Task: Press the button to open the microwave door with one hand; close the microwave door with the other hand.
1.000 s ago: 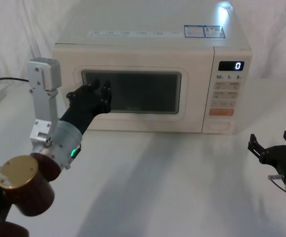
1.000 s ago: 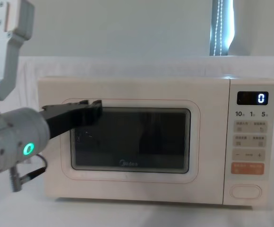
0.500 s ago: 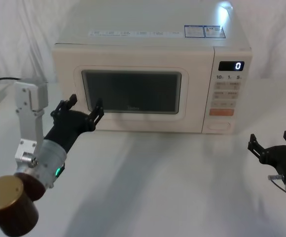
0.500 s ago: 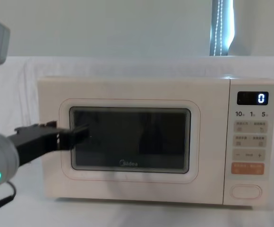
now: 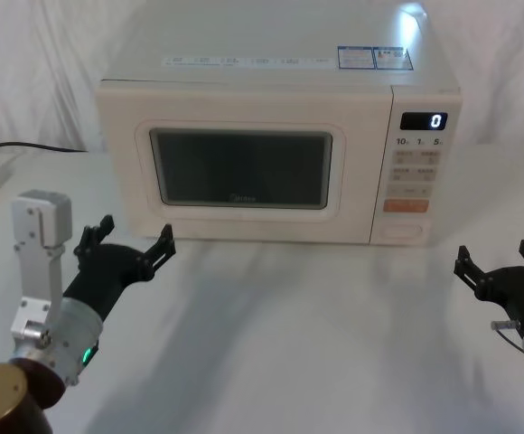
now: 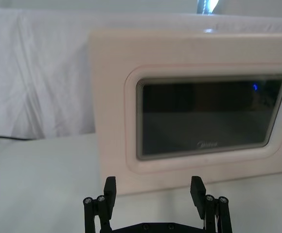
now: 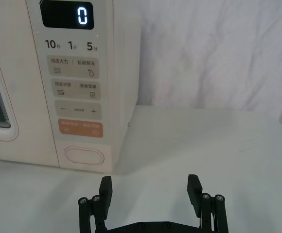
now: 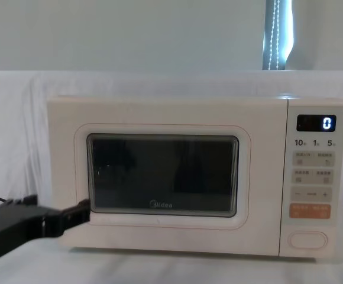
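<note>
Left tool (image 5: 125, 250) hovers low over the desk (image 5: 289, 334), in front of the microwave's lower left corner and apart from it, with its fingers spread wide. In the chest view the left tool (image 8: 53, 220) is cut off at the picture's edge, but both dark fingers show, one overlapping the door's lower left frame. Right tool (image 5: 506, 267) sits over the desk well to the right of the microwave (image 5: 280, 136), fingers also spread apart, its arm cut off by the frame.

Standing at the back of the desk against a white cloth backdrop (image 5: 45, 54), the microwave has its door (image 5: 242, 170) shut flush with the body. Nothing can be made out behind its dark glass. Just right of the door, the control panel shows a lit 0 on the display (image 7: 67, 14), the orange button (image 7: 80, 128), and at the bottom the wide cream button (image 7: 84, 157), untouched.

At the far left edge, a black cable (image 5: 27, 146) runs to a white object that is only partly visible.
</note>
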Action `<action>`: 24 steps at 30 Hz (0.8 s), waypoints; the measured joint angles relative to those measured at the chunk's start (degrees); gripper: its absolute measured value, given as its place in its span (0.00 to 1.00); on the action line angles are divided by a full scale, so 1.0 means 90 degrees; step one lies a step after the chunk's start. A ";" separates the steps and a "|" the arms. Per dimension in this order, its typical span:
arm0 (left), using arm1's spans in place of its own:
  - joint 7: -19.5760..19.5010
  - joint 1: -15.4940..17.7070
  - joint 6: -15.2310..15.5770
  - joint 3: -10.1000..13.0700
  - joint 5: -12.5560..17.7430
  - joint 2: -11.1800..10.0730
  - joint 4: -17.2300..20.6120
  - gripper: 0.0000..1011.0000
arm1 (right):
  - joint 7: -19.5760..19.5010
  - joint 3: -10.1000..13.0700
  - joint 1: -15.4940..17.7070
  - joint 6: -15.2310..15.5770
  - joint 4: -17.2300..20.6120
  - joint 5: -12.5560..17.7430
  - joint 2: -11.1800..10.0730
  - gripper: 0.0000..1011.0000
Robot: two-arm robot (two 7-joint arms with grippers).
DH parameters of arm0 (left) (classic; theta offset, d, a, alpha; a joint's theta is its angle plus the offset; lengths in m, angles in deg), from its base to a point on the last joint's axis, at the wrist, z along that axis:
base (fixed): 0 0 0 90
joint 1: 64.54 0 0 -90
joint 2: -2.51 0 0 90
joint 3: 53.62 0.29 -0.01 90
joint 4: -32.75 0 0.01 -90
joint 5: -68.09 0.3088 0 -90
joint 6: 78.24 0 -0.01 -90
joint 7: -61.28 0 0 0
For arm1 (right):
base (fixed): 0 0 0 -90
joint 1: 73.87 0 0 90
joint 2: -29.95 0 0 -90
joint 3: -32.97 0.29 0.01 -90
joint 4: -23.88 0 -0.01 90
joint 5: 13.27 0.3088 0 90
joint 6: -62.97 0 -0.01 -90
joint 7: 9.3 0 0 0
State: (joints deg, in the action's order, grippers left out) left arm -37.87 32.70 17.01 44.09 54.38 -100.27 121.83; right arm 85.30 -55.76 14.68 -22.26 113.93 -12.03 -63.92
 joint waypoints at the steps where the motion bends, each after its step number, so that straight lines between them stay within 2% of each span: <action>1: -0.0001 -0.0041 -0.0025 -0.0032 0.0001 0.0001 -0.0025 0.99 | 0.0000 0.0000 -0.0001 0.0000 0.0000 0.0000 0.0000 0.99; 15: -0.0005 -0.0281 -0.0233 -0.0317 -0.0088 0.0097 -0.0160 0.99 | 0.0000 0.0000 -0.0001 0.0000 0.0000 0.0000 0.0000 0.99; 24: -0.0005 -0.0316 -0.0288 -0.0368 -0.0075 0.0095 -0.0195 0.99 | 0.0000 0.0000 0.0000 0.0000 0.0000 0.0000 0.0000 0.99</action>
State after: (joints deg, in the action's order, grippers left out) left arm -37.92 29.86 14.42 40.78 53.70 -99.42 120.08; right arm 85.30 -55.76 14.68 -22.25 113.93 -12.03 -63.92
